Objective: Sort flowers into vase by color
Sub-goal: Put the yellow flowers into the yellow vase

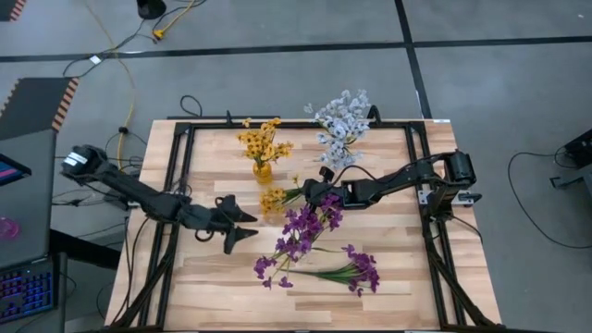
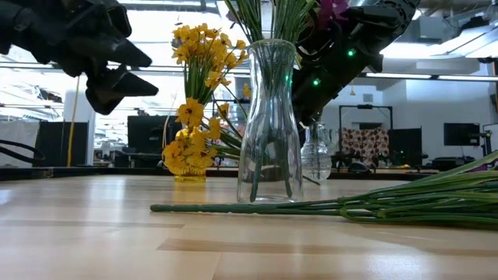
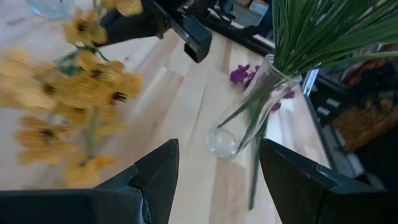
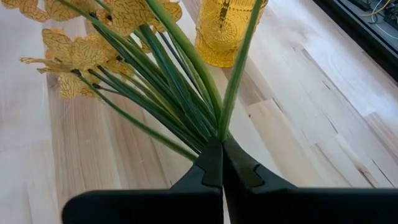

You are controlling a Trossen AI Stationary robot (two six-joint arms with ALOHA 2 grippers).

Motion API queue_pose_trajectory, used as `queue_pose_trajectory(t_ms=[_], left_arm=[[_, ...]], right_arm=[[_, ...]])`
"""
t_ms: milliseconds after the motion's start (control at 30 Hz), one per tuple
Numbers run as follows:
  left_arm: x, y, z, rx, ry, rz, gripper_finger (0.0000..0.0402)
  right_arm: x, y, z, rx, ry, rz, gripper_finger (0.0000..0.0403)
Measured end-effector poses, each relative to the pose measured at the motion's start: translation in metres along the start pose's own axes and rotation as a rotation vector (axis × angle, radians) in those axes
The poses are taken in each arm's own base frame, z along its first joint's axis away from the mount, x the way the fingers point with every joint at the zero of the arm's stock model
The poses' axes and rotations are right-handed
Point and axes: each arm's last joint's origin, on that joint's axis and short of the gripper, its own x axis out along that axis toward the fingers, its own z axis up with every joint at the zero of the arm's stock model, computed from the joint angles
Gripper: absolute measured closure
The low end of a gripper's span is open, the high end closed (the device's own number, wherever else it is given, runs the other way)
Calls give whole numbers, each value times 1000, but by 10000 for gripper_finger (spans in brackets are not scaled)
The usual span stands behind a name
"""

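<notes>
Wood-plank table on grey taped floor

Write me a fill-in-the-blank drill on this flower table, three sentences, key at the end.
1. The right gripper is shut on stems of a ____ flower sprig.
2. The left gripper hangs ____, holding nothing.
3. The purple sprig on the table is lying ____.

Missing words: yellow; open; flat

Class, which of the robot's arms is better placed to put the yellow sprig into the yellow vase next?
Right: its pincer is shut on the yellow artificial sprig beside the yellow glass vase. The left pincer is open, empty.
</notes>
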Motion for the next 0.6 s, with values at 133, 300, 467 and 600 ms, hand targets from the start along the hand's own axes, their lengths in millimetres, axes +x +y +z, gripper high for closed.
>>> queue_pose_trajectory(t_ms=[133, 300, 467, 600], left_arm=[[16, -5, -11, -86, -46, 10, 191], [35, -6, -22, -205, -147, 50, 191], [51, -4, -32, -359, -216, 92, 191], [70, -9, -38, -444, -207, 104, 191]], right_arm=[[0, 0, 0, 21, 0, 0, 379], [0, 0, 0, 25, 0, 0, 379], [0, 0, 0, 26, 0, 0, 379], [0, 0, 0, 27, -4, 1, 379]])
